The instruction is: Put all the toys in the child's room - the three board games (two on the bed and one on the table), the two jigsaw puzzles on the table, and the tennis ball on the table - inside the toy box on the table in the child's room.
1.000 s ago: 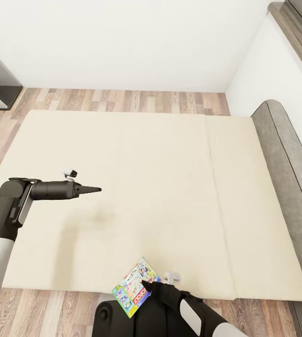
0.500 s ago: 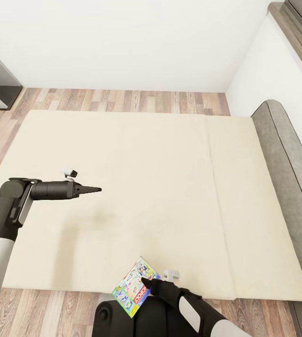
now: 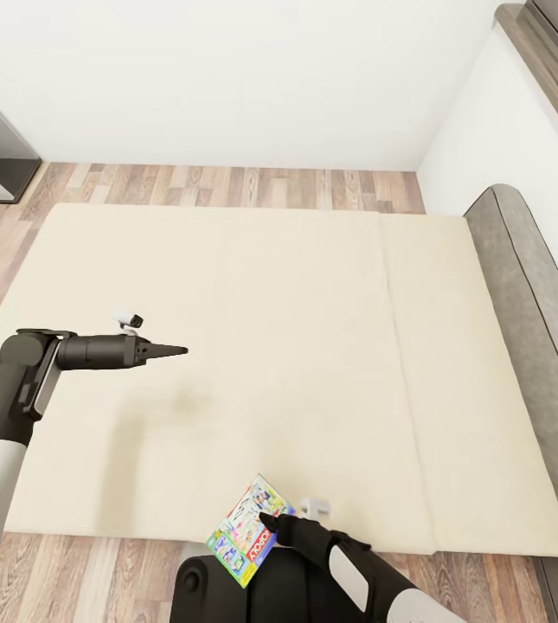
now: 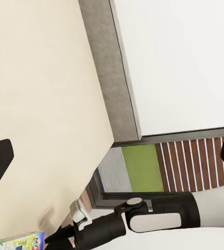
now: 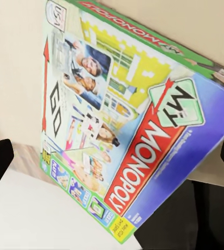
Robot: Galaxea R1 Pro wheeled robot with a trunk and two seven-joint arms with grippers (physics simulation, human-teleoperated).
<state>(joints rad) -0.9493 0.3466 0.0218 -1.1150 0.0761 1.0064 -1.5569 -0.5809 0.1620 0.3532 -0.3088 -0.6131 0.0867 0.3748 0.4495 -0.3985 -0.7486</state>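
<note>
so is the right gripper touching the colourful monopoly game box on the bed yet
Cannot tell. In the head view the right gripper tip overlaps the colourful flat Monopoly game box at the beige bed's near edge, but neither contact nor a gap shows plainly.

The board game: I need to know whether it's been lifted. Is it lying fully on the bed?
No. The colourful flat Monopoly board game box overhangs the beige mattress bed's near edge, with the right tool at it.
</note>
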